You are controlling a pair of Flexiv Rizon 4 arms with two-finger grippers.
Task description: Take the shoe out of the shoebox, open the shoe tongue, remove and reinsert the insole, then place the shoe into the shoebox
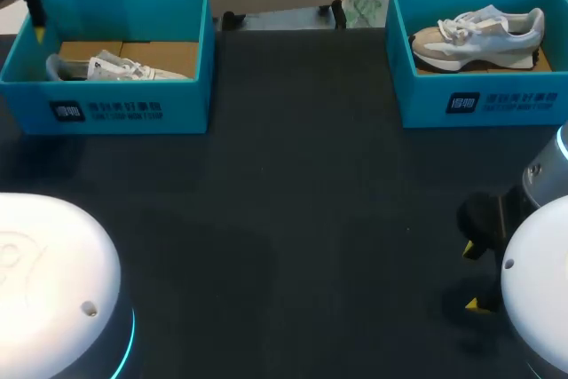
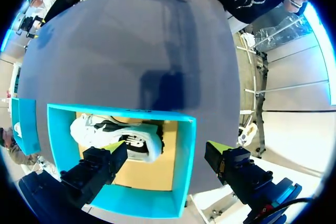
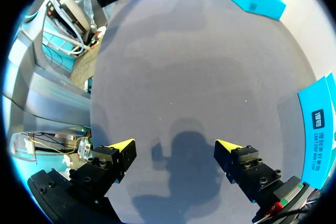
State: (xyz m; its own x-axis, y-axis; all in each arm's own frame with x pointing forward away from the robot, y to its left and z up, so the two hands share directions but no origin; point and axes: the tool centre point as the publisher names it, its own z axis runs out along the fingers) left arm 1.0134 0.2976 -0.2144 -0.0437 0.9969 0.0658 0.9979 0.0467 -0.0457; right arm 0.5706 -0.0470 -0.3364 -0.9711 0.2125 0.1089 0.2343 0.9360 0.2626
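Left gripper (image 2: 164, 148) hangs open directly over the far-left shoebox (image 2: 185, 171) — its shoe (image 2: 105, 129) lies below, long axis left-right; right gripper (image 3: 174, 144), also open, is well apart.

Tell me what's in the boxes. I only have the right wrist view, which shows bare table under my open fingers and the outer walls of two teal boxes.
Observer: The right shoebox holds the right shoe, sole down, with its toe toward the table's middle.
Operator: And the other box?
Observer: The left shoebox holds the left shoe, a pale one partly hidden behind the near wall.
Operator: Where's my left arm?
Observer: The left gripper hangs open over the left shoebox. One finger is above the left shoe and the other is past the box's wall.
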